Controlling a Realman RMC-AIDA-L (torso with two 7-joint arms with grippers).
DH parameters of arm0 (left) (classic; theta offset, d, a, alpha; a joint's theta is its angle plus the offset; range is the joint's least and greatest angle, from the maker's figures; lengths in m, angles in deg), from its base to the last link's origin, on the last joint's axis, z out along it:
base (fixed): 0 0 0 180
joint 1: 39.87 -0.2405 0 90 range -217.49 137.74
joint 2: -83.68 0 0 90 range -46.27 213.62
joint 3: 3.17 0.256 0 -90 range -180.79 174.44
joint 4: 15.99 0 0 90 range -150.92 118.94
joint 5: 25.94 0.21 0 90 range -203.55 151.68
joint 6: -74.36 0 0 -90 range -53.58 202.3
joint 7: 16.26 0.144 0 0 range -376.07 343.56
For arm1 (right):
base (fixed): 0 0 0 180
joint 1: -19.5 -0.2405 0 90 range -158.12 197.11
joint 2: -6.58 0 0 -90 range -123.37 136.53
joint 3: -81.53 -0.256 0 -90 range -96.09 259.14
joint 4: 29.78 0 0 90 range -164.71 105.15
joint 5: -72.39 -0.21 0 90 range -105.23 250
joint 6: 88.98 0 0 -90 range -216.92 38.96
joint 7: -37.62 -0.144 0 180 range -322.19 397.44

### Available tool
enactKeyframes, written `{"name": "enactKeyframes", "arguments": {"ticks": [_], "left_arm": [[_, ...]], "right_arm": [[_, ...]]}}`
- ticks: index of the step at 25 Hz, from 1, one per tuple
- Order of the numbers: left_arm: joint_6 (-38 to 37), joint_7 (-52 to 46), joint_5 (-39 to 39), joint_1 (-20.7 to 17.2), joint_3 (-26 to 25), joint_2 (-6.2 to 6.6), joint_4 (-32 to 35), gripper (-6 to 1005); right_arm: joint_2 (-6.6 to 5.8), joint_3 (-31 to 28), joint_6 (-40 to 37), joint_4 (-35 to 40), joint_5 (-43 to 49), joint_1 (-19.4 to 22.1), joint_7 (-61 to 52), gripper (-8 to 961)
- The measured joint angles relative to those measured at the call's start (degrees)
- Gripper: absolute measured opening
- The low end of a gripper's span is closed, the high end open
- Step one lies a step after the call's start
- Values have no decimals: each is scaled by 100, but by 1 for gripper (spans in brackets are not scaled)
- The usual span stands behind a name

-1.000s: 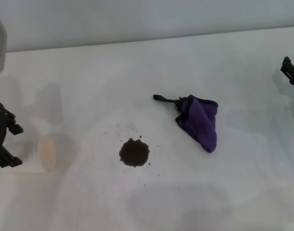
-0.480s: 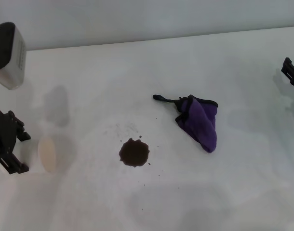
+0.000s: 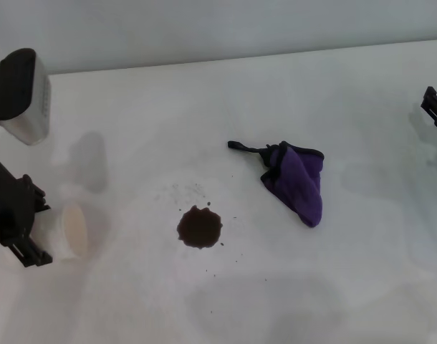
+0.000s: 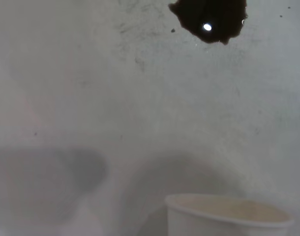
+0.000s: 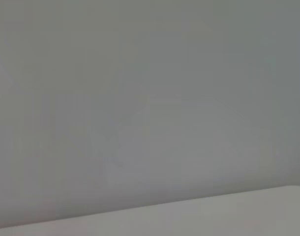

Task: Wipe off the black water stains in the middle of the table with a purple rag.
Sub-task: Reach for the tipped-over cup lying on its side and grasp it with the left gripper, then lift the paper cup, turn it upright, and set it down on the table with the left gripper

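Note:
The black water stains (image 3: 200, 227) are a dark roundish blot with small specks around it, in the middle of the white table (image 3: 204, 93). The blot also shows in the left wrist view (image 4: 211, 19). The purple rag (image 3: 299, 179) lies crumpled to the right of the blot and a little farther back, its black loop tail pointing left. My left gripper (image 3: 29, 229) is at the left edge, well left of the blot, shut on a cream paper cup (image 3: 66, 233) that is tilted on its side. My right gripper (image 3: 435, 107) is at the far right edge, away from the rag.
A grey and black link of my left arm (image 3: 18, 93) hangs over the table's back left. The cup's rim fills the left wrist view's lower part (image 4: 228, 216). The right wrist view shows only a grey wall and a strip of table (image 5: 268, 206).
My left arm has swung in from the left edge, its upper link coming into view. The gripper moved down and right, and the cup is still tilted on its side. The rag and blot have not moved.

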Motion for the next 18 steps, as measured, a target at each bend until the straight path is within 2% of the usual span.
{"name": "enactKeyframes", "arguments": {"ticks": [12, 15, 18], "left_arm": [[36, -318, -131, 10, 0, -6, -11, 792], [203, -432, -522, 30, 0, 3, -185, 752], [374, -383, -1255, 16, -1, 26, -501, 718]], "right_arm": [[-6, 0, 0, 27, 0, 22, 0, 829], [-6, 0, 0, 35, 0, 25, 0, 828], [-14, 0, -7, 51, 0, 26, 0, 826]]}}
